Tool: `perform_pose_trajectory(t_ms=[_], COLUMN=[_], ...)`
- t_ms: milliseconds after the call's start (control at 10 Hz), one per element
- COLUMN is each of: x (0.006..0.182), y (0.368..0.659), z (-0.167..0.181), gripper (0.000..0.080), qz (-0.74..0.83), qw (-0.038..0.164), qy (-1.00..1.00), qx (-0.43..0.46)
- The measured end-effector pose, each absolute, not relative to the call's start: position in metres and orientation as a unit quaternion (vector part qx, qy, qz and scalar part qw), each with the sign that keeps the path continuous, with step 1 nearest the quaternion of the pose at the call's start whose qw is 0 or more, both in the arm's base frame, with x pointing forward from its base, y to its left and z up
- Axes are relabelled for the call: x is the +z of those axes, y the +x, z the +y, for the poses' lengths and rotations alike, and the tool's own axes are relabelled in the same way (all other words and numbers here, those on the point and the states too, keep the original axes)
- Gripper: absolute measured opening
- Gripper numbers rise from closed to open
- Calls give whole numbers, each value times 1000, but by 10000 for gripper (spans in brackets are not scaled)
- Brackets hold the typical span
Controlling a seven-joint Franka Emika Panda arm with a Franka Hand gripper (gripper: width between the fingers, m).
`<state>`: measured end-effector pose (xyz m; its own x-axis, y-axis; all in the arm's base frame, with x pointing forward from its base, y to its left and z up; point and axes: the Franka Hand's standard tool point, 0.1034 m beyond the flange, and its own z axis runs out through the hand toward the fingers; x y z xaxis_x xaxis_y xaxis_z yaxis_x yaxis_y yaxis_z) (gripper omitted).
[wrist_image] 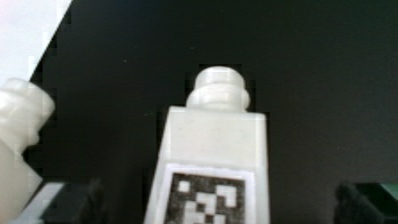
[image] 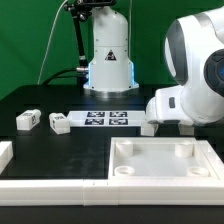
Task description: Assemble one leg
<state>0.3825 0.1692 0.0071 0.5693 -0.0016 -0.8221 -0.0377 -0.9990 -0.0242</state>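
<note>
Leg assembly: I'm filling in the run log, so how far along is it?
Done: nothing, it seems; the large flat white square panel carries no leg in its visible sockets. In hand: the jaws stand open on either side of one stubby white plastic leg, not yet closed on it. Left: grip it, carry it and fit it. Two spare legs lie at the exterior view's left.
</note>
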Motion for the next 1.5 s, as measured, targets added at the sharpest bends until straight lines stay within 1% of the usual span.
perform_pose_trajectory(t_ms=[100, 200, 300, 800, 900, 1000, 1200, 1300, 1400, 1500], x=[7, 7, 7, 8, 13, 27, 62, 71, 64, 64], y=[383, 383, 383, 383, 385, 389, 397, 403, 404, 402], z=[169, 169, 169, 167, 160, 157, 154, 154, 155, 155], gripper=[393, 393, 285, 285, 285, 287, 287, 287, 287, 287], qz=[11, 11, 11, 8, 5, 3, 0, 0, 2, 1], qw=[19, 19, 19, 21, 24, 21, 19, 20, 21, 21], qy=[-886, -886, -886, -885, -883, -879, -874, -879, -887, -886], qx=[464, 464, 464, 464, 468, 477, 485, 477, 460, 463])
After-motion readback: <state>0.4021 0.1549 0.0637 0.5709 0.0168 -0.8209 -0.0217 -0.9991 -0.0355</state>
